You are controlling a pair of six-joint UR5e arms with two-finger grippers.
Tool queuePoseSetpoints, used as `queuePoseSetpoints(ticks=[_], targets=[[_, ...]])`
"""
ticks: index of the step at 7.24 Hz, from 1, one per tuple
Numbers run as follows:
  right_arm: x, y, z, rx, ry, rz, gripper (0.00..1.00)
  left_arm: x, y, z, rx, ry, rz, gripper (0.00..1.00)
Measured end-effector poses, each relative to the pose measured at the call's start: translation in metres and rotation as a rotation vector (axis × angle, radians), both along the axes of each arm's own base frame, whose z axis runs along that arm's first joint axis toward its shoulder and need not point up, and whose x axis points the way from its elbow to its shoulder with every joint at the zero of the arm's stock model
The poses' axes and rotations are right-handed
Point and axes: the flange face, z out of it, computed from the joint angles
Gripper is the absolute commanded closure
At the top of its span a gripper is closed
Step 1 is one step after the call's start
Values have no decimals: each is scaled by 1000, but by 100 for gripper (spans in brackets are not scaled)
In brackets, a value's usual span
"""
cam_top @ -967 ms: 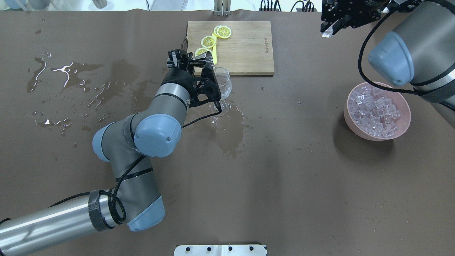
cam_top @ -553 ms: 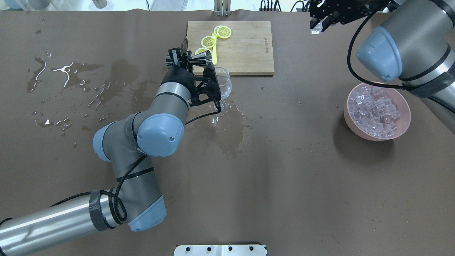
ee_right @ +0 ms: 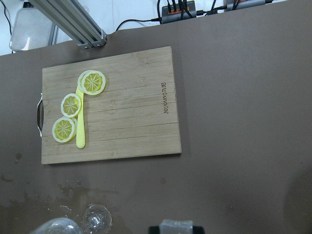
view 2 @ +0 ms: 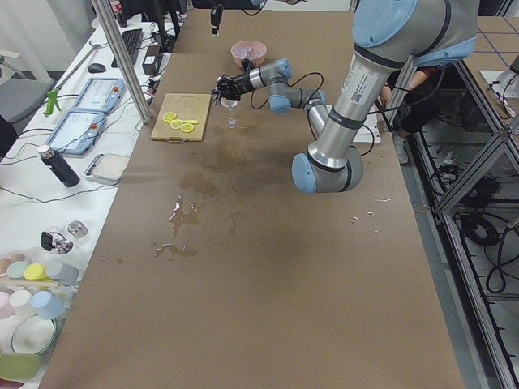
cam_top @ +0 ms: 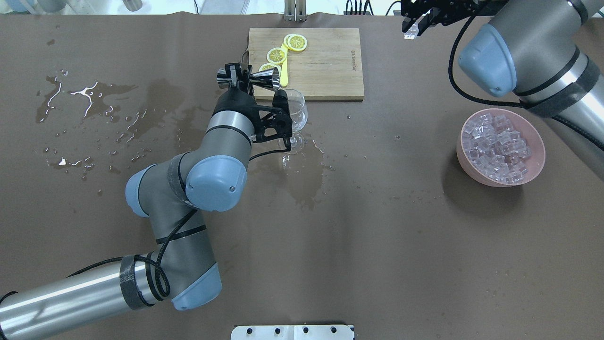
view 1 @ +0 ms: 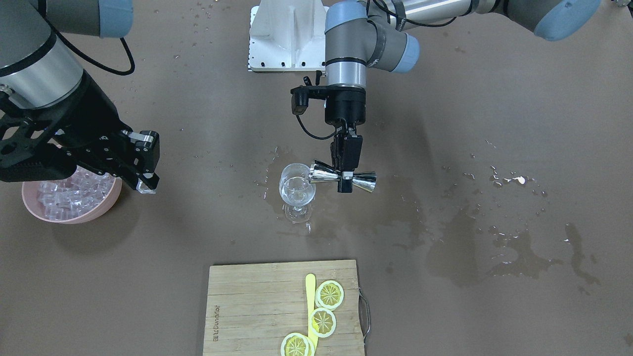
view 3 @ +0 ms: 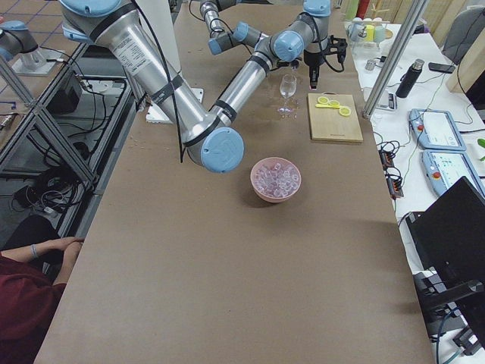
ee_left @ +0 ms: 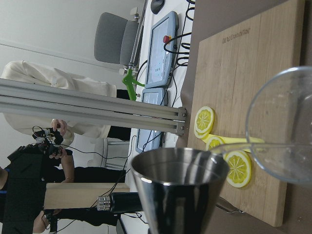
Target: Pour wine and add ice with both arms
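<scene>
Two-arm pouring, with the wine glass (view 1: 296,190) taken as reference. The left gripper (view 1: 344,184) is clamping a steel jigger (view 1: 321,173) at its narrow waist, fingers closed tight on it. It is holding the jigger on its side, with one mouth touching or just over the glass rim on the robot's left side of the glass. A small measure of clear wine (view 1: 295,198) is already sitting in the bottom of the glass. A thin clear stream is showing between jigger and glass, so the pour is judged to be still under way.

The right gripper (view 1: 143,183) is hanging well apart from the glass on the robot's right, its fingers closed to a narrow gap on a single ice cube (ee_right: 176,226). The rest of the ice (cam_top: 500,144) is lying in a pink bowl (cam_top: 490,182), farther from the glass on that same side.

The next move is calling for the jigger to lift clear of the rim, so that the cube can be carried over the mouth of the glass and released low. A wet patch (cam_top: 302,184) is lying around the glass foot, and a cutting board (view 1: 257,306) with lemon slices (view 1: 330,293) lies beyond the glass from the robot.
</scene>
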Motion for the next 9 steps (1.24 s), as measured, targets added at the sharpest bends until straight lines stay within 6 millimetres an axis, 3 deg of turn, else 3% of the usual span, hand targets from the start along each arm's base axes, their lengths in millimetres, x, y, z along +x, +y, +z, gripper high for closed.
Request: queuePoseSetpoints(ticks=[3, 7, 9], targets=[[-10, -22, -9, -14, 19, 15, 78, 5, 7, -2, 11, -49, -8, 100], [-14, -28, -14, -24, 22, 19, 78, 9, 13, -6, 39, -116, 8, 100], [-25, -41, -30, -48, 24, 27, 78, 13, 20, -13, 60, -136, 12, 100]])
